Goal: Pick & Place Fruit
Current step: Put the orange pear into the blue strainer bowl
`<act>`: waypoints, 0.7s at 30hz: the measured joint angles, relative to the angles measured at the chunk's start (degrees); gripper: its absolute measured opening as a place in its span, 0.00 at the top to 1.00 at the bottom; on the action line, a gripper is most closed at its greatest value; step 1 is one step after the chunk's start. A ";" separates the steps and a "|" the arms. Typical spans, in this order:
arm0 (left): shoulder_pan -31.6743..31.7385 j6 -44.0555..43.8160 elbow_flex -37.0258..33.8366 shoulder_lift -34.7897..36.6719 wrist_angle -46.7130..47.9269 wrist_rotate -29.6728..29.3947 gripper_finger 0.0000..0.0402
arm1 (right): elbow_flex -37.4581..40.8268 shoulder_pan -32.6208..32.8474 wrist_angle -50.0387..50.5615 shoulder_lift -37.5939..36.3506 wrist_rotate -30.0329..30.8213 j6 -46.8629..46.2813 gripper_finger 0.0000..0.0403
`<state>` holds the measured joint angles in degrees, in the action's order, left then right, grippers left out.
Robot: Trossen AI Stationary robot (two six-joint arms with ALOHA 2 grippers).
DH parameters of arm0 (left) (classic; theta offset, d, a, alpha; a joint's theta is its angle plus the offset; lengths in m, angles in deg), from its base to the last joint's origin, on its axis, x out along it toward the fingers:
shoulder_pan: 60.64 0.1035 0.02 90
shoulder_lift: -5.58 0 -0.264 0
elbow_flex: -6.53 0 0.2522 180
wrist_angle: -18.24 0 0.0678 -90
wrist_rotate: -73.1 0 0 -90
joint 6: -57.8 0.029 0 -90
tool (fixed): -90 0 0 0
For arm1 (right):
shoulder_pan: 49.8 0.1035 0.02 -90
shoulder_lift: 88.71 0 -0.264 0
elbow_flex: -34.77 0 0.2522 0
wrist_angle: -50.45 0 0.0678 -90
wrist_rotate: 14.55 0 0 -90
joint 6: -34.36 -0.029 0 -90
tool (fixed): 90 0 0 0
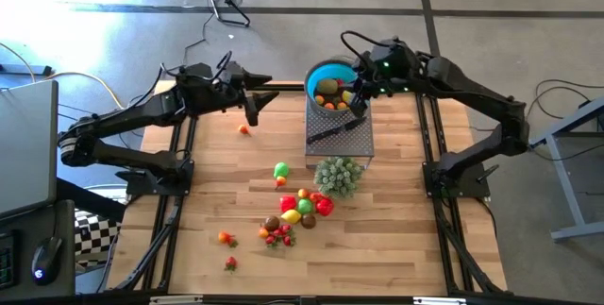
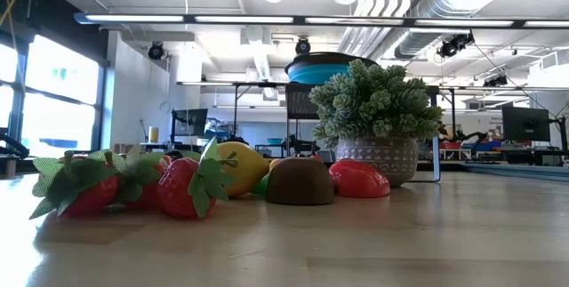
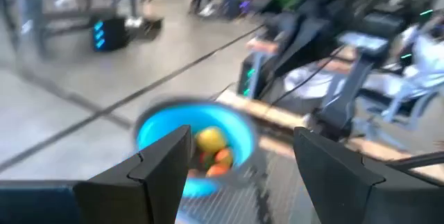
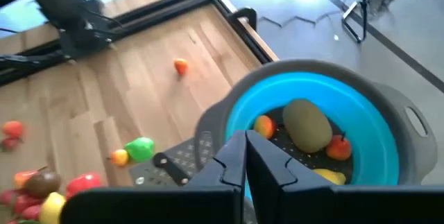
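Note:
Several small toy fruits lie in the blue bowl (image 4: 277, 96), among them a brown-green one (image 4: 309, 125). The bowl stands on a grey mesh stand (image 1: 351, 140) at the table's far side. My right gripper (image 4: 246, 141) hangs shut and empty over the bowl's right side. My left gripper (image 3: 241, 137) is open and empty, held level to the left of the bowl (image 1: 253, 107). More fruit lies in a heap (image 1: 302, 206) at mid-table. Apart from it lie an orange one (image 1: 243, 128), a green one (image 1: 280, 169) and strawberries (image 1: 226, 239).
A bushy pale green plant in a pot (image 1: 338, 175) stands just in front of the mesh stand. A black-handled knife (image 1: 330, 133) lies on the stand. Black frame rails (image 1: 184, 154) run along both sides of the wooden table.

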<state>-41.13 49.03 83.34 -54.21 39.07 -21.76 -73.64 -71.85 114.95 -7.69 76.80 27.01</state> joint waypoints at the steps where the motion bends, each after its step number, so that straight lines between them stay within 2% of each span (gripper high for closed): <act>1: 0.00 -1.00 0.00 0.55 2.05 -1.59 0.38 | 0.00 0.28 0.00 -0.39 0.00 -0.06 0.99; 11: 0.00 -20.09 0.00 2.97 28.20 -18.07 0.38 | 0.00 3.24 0.04 -0.79 0.13 -1.53 1.00; 15: 0.00 -27.48 0.00 2.20 36.40 -21.63 0.38 | 0.00 3.85 0.05 -0.79 0.22 -1.96 1.00; 21: 0.04 -36.88 0.00 -0.06 46.11 -23.20 0.38 | 0.00 4.20 0.37 -0.79 0.20 -2.06 1.00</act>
<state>-41.09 12.15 83.35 -54.27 85.18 -44.96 -73.64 -67.64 115.32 -8.48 77.00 24.95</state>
